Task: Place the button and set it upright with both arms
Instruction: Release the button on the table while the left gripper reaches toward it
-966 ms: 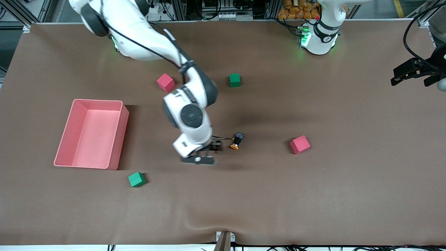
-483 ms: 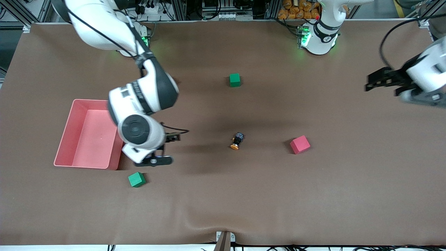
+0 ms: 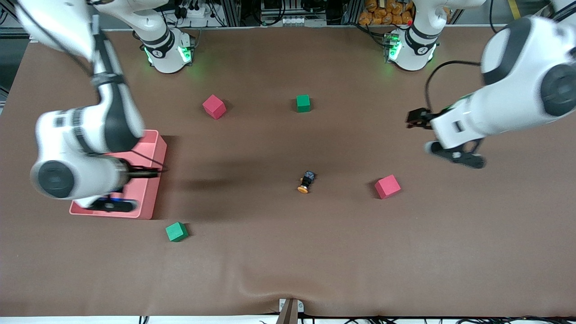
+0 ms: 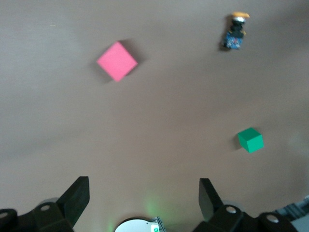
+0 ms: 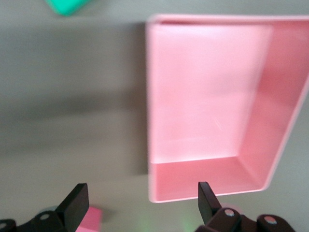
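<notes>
— How will the button [image 3: 306,182] handle, and where do you take it?

— Judge it light, rigid and easy to knock over — a tiny hard part. You take it by the black blocky body, across its flat sides; the round cap would likely slip or roll between the fingers. It looks like a small black block with an orange cap, and it lies on its side on the brown table [image 3: 288,252], cap end nearer the front camera. The left wrist view shows it the same way, tipped over, with something bluish on the body.

— What sits around it?

— A pink cube [image 3: 387,186] lies beside it toward the left arm's end, well apart. A green cube [image 3: 303,103] and another pink cube [image 3: 213,106] lie farther from the camera; a second green cube [image 3: 176,231] lies nearer, close to the pink bin [image 3: 155,180].

— And your grippers?

— The left gripper [image 3: 416,118] hangs released and empty over bare table. The right gripper [image 3: 146,171] hangs over the bin, also spread wide, holding nothing.
</notes>
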You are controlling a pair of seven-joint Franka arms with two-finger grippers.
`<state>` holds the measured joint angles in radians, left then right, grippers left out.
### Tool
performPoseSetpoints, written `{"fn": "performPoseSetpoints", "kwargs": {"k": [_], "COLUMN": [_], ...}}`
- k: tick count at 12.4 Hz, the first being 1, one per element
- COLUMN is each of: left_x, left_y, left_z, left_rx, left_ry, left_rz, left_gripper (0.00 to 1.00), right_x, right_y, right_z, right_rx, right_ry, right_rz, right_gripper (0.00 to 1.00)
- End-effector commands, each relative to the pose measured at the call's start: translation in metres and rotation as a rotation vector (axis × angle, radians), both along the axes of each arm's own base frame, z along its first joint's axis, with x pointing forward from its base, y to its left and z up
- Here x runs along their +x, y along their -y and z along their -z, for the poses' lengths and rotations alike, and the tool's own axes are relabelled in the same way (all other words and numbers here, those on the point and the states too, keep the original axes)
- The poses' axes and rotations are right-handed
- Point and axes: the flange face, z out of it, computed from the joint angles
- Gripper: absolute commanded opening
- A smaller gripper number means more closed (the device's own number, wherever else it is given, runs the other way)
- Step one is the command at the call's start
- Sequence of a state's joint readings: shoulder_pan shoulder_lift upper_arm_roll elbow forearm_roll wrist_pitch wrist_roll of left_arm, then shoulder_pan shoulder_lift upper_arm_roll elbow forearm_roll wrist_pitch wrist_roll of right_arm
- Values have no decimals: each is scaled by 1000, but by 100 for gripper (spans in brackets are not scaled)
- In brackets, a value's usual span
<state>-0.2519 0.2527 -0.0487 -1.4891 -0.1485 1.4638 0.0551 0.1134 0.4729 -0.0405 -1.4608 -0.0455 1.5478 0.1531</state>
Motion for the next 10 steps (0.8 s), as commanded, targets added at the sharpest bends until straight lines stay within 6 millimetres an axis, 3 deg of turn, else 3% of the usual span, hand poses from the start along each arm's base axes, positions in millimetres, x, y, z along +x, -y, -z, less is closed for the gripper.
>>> {"fn": "performPoseSetpoints", "kwargs": {"k": [1, 4, 6, 7, 9, 10], "left_x": [9, 6, 16, 20, 18, 21], "left_y": [52, 128, 139, 155, 189, 195], "left_z": [26, 63, 86, 102, 129, 145], "left_rx": [21, 50, 34, 18, 1, -6], "left_ry": [-13, -12, 24, 61, 112, 128], "left_rz": [95, 191, 202, 216, 241, 242], "left_gripper": [100, 100, 100, 100, 100, 100], "right_x": [-33, -41, -43, -39, -38, -38], "right_y": [44, 45, 60, 68, 48, 48], "right_z": [13, 16, 21, 20, 15, 14], "right_rx": [35, 48, 54, 69, 82, 82], "right_ry": [39, 83, 80, 116, 128, 126], "right_rz": [-43, -78, -74, -96, -159, -159], "right_gripper": [100, 100, 100, 100, 100, 100]}}
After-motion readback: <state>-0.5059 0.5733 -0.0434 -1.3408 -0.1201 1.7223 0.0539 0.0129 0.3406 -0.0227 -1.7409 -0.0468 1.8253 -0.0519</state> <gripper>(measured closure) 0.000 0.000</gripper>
